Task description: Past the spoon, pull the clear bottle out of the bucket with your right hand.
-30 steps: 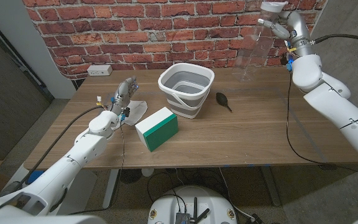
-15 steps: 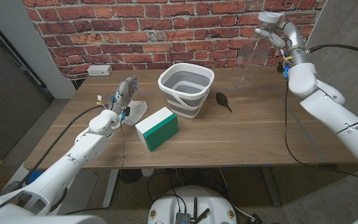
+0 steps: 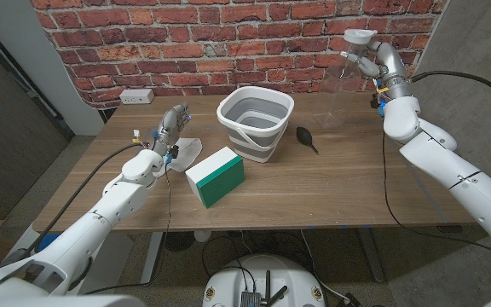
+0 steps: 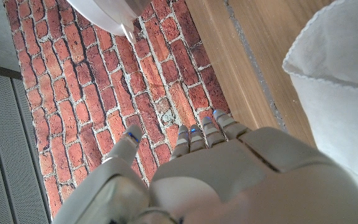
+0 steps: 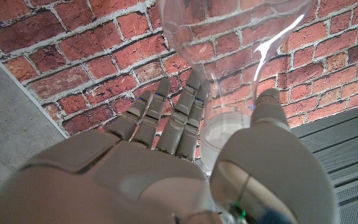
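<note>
My right hand (image 3: 370, 56) holds the clear bottle (image 3: 337, 85) by its white-capped neck, high over the table's far right. The bottle hangs with its base low, close to the tabletop, to the right of the bucket and past the spoon. In the right wrist view my fingers (image 5: 166, 124) and thumb wrap the neck just under the clear bottle (image 5: 235, 37). The grey-and-white bucket (image 3: 256, 122) stands at the table's middle back with nothing visible inside. A black spoon (image 3: 306, 139) lies just right of it. My left hand (image 3: 170, 128) stands open at the left, fingers stretched.
A white cloth (image 3: 187, 151) lies beside my left hand, and a green-and-white box (image 3: 216, 175) sits in front of the bucket. A brick wall (image 3: 194, 43) with a white outlet (image 3: 136, 96) runs behind the table. Bare wood (image 3: 348, 179) spreads at the front right.
My right hand has carried the bottle down and leftward, from high at the right edge toward the tabletop beside the bucket. The left arm has not moved.
</note>
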Available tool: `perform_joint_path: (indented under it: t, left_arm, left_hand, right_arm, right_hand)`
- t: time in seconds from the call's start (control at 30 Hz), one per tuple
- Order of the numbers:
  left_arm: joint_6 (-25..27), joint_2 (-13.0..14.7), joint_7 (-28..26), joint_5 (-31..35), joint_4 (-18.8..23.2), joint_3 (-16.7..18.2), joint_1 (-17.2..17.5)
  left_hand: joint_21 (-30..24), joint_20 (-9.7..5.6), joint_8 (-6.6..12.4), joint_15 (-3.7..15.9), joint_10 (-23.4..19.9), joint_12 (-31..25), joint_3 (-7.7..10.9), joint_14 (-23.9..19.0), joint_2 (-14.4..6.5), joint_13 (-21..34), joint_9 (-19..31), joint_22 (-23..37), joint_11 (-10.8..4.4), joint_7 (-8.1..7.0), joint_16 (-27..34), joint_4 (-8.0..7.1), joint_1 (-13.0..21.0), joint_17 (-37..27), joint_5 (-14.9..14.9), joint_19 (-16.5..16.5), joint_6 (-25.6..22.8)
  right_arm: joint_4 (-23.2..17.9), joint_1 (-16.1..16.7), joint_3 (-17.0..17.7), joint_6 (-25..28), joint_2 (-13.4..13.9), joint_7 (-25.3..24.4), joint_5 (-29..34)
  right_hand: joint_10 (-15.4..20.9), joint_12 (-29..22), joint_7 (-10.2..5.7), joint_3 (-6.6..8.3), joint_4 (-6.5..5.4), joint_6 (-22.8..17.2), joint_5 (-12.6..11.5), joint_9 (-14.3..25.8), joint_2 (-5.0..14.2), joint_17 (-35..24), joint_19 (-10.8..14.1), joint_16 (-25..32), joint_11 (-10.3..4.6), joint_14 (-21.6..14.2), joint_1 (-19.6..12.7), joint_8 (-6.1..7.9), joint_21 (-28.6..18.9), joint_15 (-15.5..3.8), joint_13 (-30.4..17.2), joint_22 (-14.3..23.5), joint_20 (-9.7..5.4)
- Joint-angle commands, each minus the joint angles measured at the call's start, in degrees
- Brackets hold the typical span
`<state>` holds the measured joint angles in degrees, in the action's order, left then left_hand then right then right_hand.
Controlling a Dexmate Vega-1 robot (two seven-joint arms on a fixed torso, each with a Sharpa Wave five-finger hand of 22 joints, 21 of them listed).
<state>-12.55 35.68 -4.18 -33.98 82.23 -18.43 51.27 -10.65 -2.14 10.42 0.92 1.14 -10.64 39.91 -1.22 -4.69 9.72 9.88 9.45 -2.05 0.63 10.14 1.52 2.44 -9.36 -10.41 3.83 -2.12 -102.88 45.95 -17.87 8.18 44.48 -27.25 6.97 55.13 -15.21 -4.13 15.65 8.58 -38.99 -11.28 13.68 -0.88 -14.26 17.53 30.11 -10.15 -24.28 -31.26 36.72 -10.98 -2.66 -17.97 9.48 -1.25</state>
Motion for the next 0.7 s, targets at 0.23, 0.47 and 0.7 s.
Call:
perform_joint_path:
  t: [0.23,0.47,0.7]
  left_arm:
    - [0.1,0.2,-0.8,-0.4,1.1,0.3,1.7]
    - [0.3,0.4,-1.8,-0.3,2.2,0.6,2.7]
    - [0.2,0.5,-2.4,-0.4,3.1,0.9,3.9]
  left_hand:
    - [-0.1,-1.81,0.14,0.09,-0.6,-0.2,0.32,-0.5,-3.2,0.3,0.2,0.1,-0.08,-0.17,-0.1,0.29,0.0,-0.2,0.2,0.6,-0.8]
    - [0.0,-1.85,0.14,0.1,-0.7,-0.2,0.34,-0.6,-3.2,0.3,0.2,0.1,-0.05,-0.15,-0.1,0.3,-0.1,-0.2,0.2,0.6,-0.9]
    - [0.0,-1.82,0.13,0.08,-0.7,-0.2,0.36,-0.6,-3.2,0.3,0.2,0.1,-0.06,-0.16,-0.1,0.29,-0.1,-0.2,0.2,0.6,-0.9]
  right_arm:
    - [1.9,-0.2,-3.4,0.5,-1.6,-1.5,3.2]
    - [3.1,-0.1,-4.0,-1.6,-1.7,-0.3,2.4]
    - [5.0,-0.1,-3.7,-5.8,-1.4,1.7,-0.1]
  right_hand:
    - [1.0,0.4,-0.13,-0.09,0.11,0.3,-0.3,0.0,2.75,-0.3,0.6,0.2,-2.29,0.3,-3.2,0.18,0.0,-8.32,-0.3,0.1,-0.25]
    - [0.8,0.4,-0.02,-0.15,0.1,0.5,-0.3,0.0,2.81,-0.3,0.7,0.2,-2.26,0.4,-3.3,0.14,0.0,-8.29,-0.4,0.1,-0.26]
    - [0.3,0.7,-0.01,-0.26,0.0,1.1,-0.3,0.0,2.91,-0.4,0.6,0.1,-2.24,0.7,-3.2,-0.03,0.1,-8.22,-0.6,0.1,-0.32]
